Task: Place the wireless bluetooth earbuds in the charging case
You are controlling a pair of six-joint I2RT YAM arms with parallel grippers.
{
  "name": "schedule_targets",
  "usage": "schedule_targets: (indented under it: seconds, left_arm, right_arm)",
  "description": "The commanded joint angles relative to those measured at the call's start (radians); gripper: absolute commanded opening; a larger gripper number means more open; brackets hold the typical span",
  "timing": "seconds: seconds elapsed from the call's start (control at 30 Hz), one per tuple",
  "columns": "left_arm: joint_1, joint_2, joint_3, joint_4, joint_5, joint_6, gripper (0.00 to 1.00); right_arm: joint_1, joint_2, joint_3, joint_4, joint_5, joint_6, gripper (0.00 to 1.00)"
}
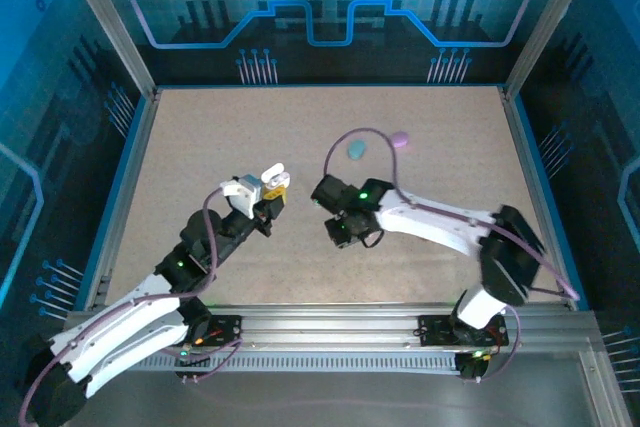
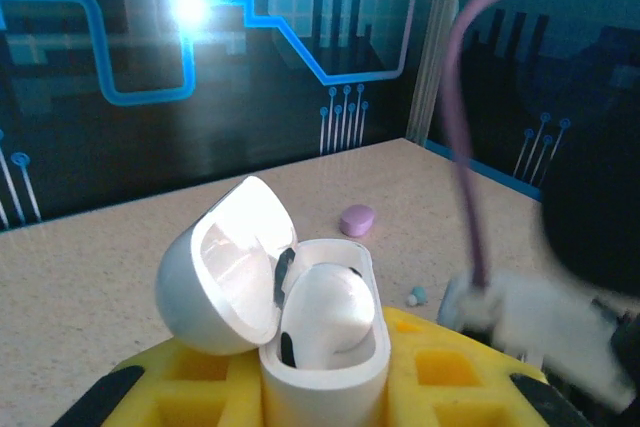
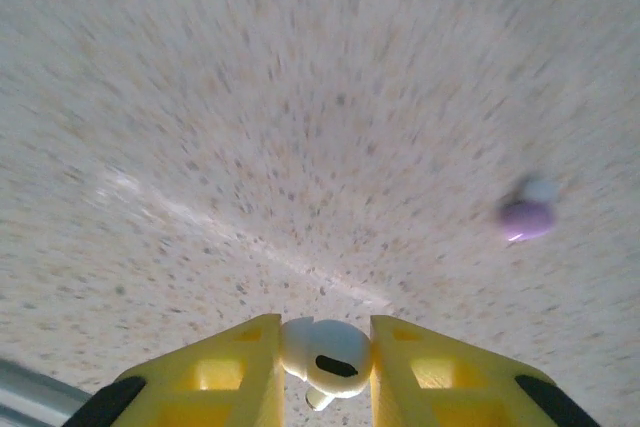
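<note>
The left fingers [image 2: 490, 377] are clenching a white, pebble-shaped plastic charging case [image 2: 325, 387] with its lid flipped open. They are holding it up over the middle of the speckled tan bench [image 1: 200, 147], a little toward the left edge. One tiny glossy white earbud [image 2: 330, 312] is already sitting inside, and the pocket next to it is looking free. The right fingers [image 3: 440, 362] are pinching a second white earbud [image 3: 325, 347] low over the bench, well away from the case. So the job in hand is probably putting in this second bud. The next move is likely calling for lining it up over the free pocket, lowering it gently, then letting go. A teal pebble case [image 1: 356, 149] and a light purple pebble case [image 1: 400, 138] are lying toward the far edge, with a tiny teal bud [image 2: 417, 295] near them. Dark walls with glowing blue lines are standing around the bench.
</note>
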Motion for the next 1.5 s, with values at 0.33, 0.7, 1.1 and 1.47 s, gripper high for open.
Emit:
schedule_targets:
  seconds: [0.33,0.7,1.1,1.47]
  left_arm:
    - [-0.075,0.322,0.123,0.320,0.159,-0.098,0.22]
    - [-0.128,0.498,0.215,0.430,0.263,-0.093,0.23]
    - [-0.132,0.511,0.224,0.448,0.283,-0.088,0.23]
    - [-0.131,0.502,0.213,0.480,0.262,-0.097,0.23]
  right_arm:
    - [-0.080,-0.392,0.059,0.213,0.171,-0.187,0.26]
    - [-0.100,-0.407,0.075,0.293,0.096,-0.239,0.26]
    - [-0.137,-0.375,0.081,0.326,0.042,-0.250,0.26]
    - [-0.146,-0.371,0.041,0.326,-0.020,-0.261,0.26]
